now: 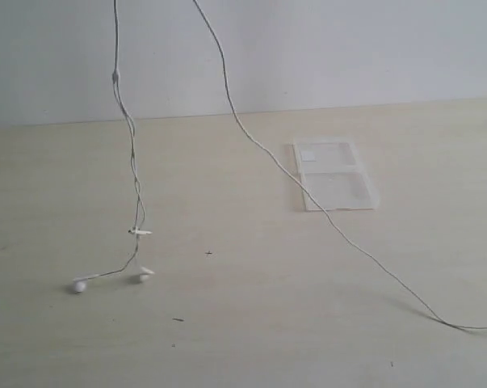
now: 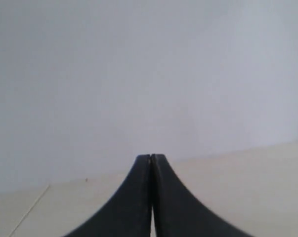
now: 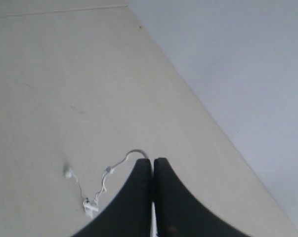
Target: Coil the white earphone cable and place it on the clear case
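Note:
The white earphone cable [image 1: 134, 162] hangs from above the exterior view in two strands. The left strand drops to the table, where its two earbuds [image 1: 80, 285] lie below a small slider [image 1: 140, 232]. The right strand [image 1: 251, 141] slopes down across the clear case [image 1: 333, 174] and trails off to the right. The case lies open and flat at the back right. Neither gripper shows in the exterior view. My right gripper [image 3: 152, 160] is shut, with the cable [image 3: 124, 160] coming out at its tip. My left gripper [image 2: 151, 157] is shut, with nothing between its fingers.
The pale wooden table [image 1: 243, 339] runs back to a plain light wall [image 1: 348, 48]. A few small dark specks [image 1: 208, 253] mark the tabletop. Nothing else stands on it.

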You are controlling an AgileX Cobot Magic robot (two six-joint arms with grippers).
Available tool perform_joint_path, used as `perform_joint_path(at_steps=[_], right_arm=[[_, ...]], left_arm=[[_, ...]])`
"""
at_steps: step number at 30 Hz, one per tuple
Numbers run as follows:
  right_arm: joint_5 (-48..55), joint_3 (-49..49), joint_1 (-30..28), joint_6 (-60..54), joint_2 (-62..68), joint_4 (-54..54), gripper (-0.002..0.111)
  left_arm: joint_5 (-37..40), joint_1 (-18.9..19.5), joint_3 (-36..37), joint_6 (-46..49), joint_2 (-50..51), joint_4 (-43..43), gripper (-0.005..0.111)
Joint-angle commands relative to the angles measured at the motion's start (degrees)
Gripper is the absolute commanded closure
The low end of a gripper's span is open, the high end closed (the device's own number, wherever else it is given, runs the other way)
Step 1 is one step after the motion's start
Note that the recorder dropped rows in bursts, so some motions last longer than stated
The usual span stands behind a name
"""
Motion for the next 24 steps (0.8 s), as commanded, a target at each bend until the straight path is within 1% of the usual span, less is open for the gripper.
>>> perform_joint_path(at_steps=[1, 4, 6, 14, 15, 20, 24], right_arm=[[0.0, -5.0, 0.0, 0.4, -0.9, 1.2, 0.108], [-0.1, -9.0, 0.0, 0.4, -0.9, 2.9, 0.108], [0.1, -11.1, 0.0, 0.4, -0.9, 3.2, 0.108], [3.0, -18.6, 0.0, 0.2, -0.9, 5.5, 0.108], [3.8, -19.0, 0.0, 0.1, -0.9, 5.7, 0.108], [6.4, -20.0, 0.0, -1.6, -0.9, 6.5, 0.108], [7.6, -20.0, 0.0, -3.2, -0.9, 8.0, 0.108]], left_arm=[[-6.7, -0.1, 0.0, -1.5, -0.4, 0.3, 0.107], [-7.2, -0.1, 0.0, -8.6, -0.4, 0.3, 0.107], [-7.2, -0.1, 0.0, -10.8, -0.4, 0.3, 0.107], [-7.2, -0.1, 0.0, -10.8, -0.4, 0.3, 0.107], [-7.5, -0.1, 0.0, -11.3, -0.4, 0.3, 0.107], [-9.5, -0.1, 0.0, -19.9, -0.4, 0.4, 0.107], [-13.2, -0.1, 0.0, -22.5, -0.4, 0.4, 0.107]])
